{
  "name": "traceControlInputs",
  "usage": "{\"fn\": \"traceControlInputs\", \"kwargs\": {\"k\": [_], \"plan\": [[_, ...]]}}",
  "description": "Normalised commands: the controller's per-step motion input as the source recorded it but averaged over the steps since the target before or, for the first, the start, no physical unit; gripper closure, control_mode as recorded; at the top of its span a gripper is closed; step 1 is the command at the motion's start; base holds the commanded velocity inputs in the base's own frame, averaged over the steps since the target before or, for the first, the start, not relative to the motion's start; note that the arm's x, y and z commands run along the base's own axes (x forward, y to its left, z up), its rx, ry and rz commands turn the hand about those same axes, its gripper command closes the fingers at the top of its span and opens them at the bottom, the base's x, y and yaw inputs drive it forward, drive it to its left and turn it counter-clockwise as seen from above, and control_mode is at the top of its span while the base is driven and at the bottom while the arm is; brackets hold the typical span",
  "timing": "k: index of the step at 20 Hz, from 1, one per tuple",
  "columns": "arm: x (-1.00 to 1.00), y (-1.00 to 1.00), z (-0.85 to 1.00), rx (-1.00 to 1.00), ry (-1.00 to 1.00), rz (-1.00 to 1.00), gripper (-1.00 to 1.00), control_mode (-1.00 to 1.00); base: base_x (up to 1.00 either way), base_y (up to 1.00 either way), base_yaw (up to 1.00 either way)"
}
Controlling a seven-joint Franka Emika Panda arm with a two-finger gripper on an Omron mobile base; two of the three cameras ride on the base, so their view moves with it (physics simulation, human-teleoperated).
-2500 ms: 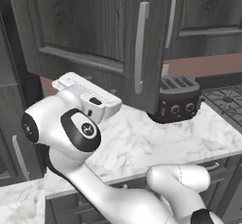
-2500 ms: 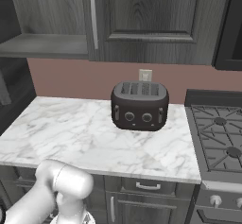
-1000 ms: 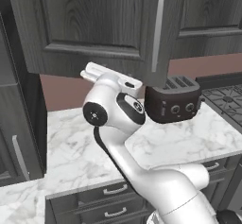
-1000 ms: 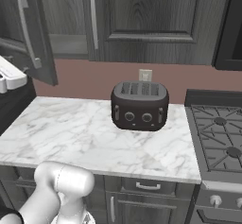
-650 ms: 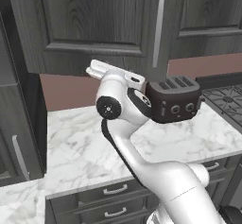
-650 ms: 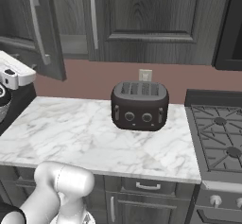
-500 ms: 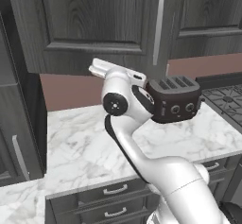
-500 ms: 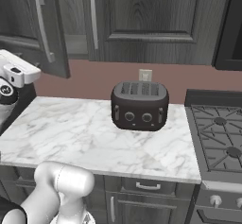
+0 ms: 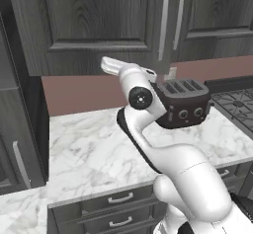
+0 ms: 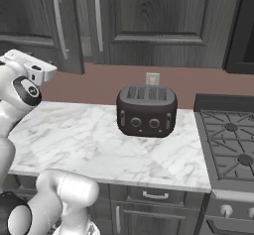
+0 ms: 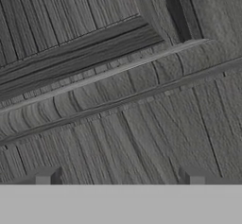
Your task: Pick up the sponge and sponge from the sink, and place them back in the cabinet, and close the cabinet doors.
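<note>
Left: our pincer (image 11: pixel 120 178) spread wide, empty, close against dark grey wood-grain cabinet doors (image 9: pixel 99 25), the left one still ajar. Centre: long silver bar handles (image 9: pixel 163 25), best hold; doors stiff, we judge. Right: black toaster (image 9: pixel 182 103) on marble tabletop (image 9: pixel 89 149).

The arm (image 9: pixel 148 129) is glossy white, built of rounded, swollen segments that curve into one another. A dark round joint cap with a small pale centre sits on its upper segment in the middle of the left base view, edged by a black band. In the right base view, at left, another dark cap marks the white hand (image 10: pixel 31 70), which is flat and boxy.
</note>
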Motion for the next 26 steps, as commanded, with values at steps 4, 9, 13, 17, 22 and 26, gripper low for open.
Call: {"fn": "traceControlInputs", "kwargs": {"k": [4,9,13,17,22,26], "plan": [[0.36,-0.16,0.00,0.00,0.00,0.14,-1.00,-1.00,0.00,0.00,0.00],[0.28,-0.13,0.00,0.00,-0.01,0.13,-1.00,-1.00,0.00,0.00,0.00],[0.20,-0.15,0.00,0.00,-0.03,0.13,-1.00,-1.00,0.00,0.00,0.00],[0.20,-0.06,0.00,0.00,-0.03,0.11,-1.00,-1.00,0.00,0.00,0.00],[0.22,0.00,0.00,0.00,-0.01,0.05,-1.00,-1.00,0.00,0.00,0.00],[0.22,0.00,0.00,0.00,-0.01,0.04,-1.00,-1.00,0.00,0.00,0.00]]}}
